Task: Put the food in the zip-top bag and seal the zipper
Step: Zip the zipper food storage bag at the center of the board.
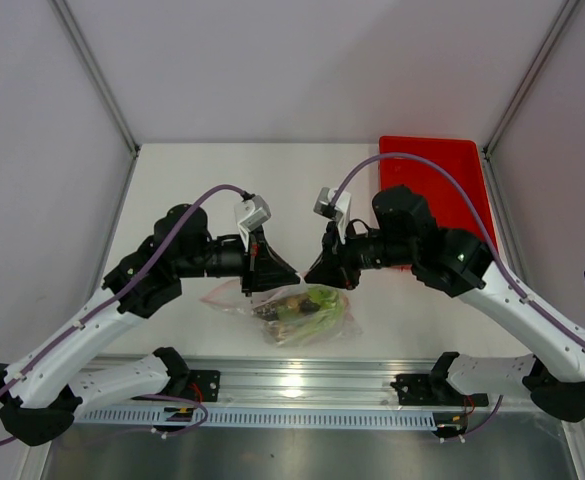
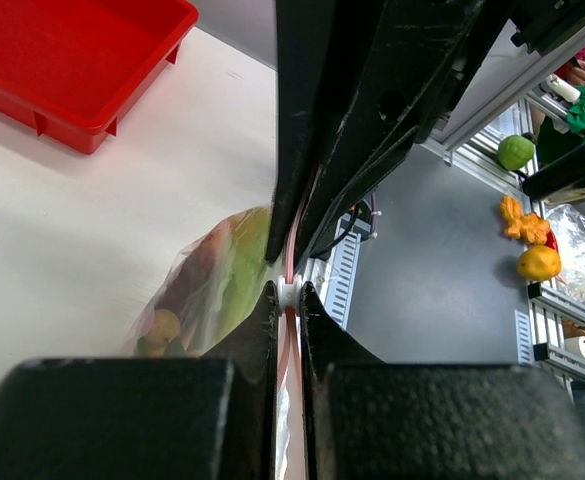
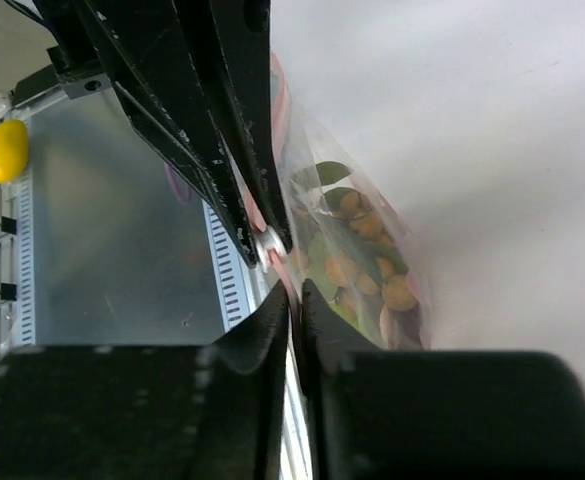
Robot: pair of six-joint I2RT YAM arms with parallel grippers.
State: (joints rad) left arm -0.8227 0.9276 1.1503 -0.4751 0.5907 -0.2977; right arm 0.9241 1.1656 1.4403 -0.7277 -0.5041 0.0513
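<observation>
Your left gripper is clamped nearly flat on the zipper. The right gripper looks pinched on the same strip, though the view is tight. The bag, with the food inside, lies midway along the table's near edge. An uneven pull could slip the strip free and leave the seal gapped.

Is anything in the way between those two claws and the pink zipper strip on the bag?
Nothing visible stands in the way. The left gripper and the right gripper both pinch the zipper of the zip-top bag, meeting almost tip to tip, and the food lies inside the bag.
</observation>
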